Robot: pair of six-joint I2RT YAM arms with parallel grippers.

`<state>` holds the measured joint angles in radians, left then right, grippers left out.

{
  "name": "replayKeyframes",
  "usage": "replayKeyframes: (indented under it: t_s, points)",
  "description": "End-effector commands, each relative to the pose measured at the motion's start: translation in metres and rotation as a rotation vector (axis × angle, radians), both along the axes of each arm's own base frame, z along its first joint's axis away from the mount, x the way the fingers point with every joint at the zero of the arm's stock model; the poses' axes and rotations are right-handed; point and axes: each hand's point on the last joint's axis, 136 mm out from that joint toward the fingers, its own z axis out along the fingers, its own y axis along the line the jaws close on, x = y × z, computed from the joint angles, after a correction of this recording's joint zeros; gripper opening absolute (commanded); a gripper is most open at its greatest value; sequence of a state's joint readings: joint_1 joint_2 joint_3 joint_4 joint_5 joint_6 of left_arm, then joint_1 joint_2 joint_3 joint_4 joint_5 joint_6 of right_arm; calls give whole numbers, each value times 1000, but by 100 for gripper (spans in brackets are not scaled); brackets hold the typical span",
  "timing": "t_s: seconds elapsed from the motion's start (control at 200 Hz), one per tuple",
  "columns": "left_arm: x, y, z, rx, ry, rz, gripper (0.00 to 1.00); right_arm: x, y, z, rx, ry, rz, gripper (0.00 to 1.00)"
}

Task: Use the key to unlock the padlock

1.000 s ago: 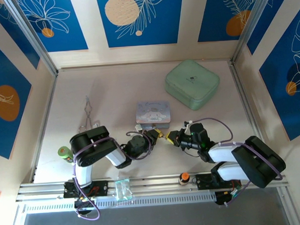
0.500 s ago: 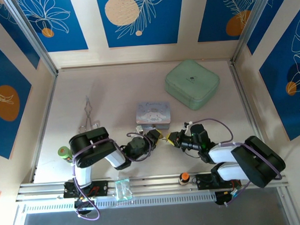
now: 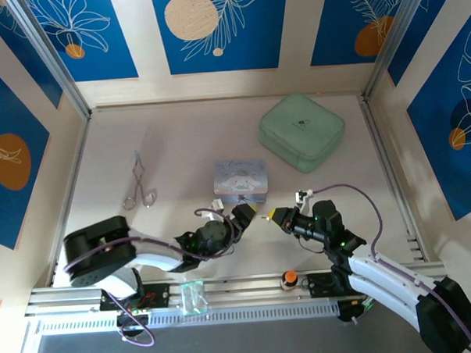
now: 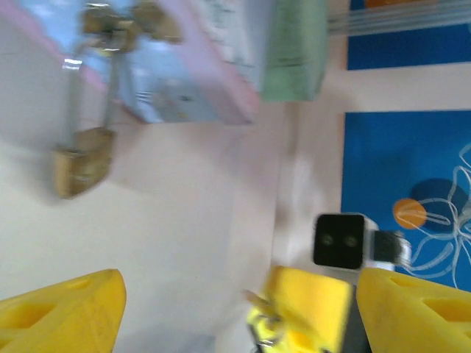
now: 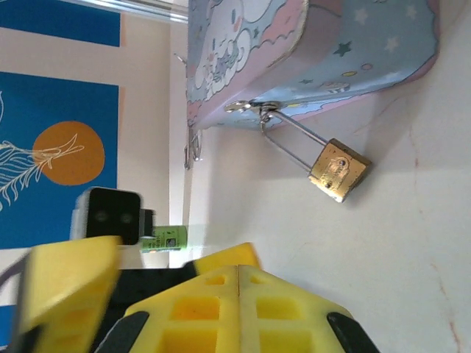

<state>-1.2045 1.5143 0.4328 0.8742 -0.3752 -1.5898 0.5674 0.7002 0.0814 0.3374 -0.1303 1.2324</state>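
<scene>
The pale table (image 3: 179,140) carries a green case (image 3: 301,132) at the far right; the blue tin (image 3: 239,177) sits near the middle; just in front of it the left gripper (image 3: 242,213) stands released, jaws wide, holding nothing; the right gripper (image 3: 275,215) faces it, clenched; the padlock (image 5: 338,170) hangs by its shackle from the tin's clasp; the key (image 4: 255,299), a blurred pale sliver, is pinched at the right gripper's tip.
</scene>
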Motion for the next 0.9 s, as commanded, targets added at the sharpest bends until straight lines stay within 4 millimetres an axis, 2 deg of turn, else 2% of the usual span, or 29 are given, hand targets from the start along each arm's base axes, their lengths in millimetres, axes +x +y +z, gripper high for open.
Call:
replayKeyframes:
  t_s: [0.0, 0.06, 0.195, 0.425, 0.505, 0.645, 0.73, 0.82, 0.895]
  points:
    - [3, -3, 15, 78, -59, 1, 81, -2, 6, 10, -6, -51, 31, 0]
    - [0, -11, 20, 53, -67, -21, 77, -3, 11, 19, 11, -75, 44, 0]
    - [-8, -25, 19, 3, -66, -41, 58, -4, 20, 33, 64, -94, 44, 0]
    - [-13, -24, 25, 23, -88, -21, 57, -2, 16, 30, 92, -68, -8, 0]
    - [-12, -21, 27, 34, -91, -10, 43, 0, 14, 30, 96, -64, -30, 0]
    - [-12, -18, 24, 32, -83, 2, 29, -1, 17, 33, 96, -73, -15, 0]
    - [-12, -21, 23, 11, -79, -2, 28, -3, 18, 34, 96, -77, -7, 0]
    - [-12, -25, 19, -10, -68, -6, 33, -5, 20, 34, 103, -81, 2, 0]
    - [-12, -26, 20, -27, -75, -3, 30, -6, 21, 34, 105, -78, 9, 0]
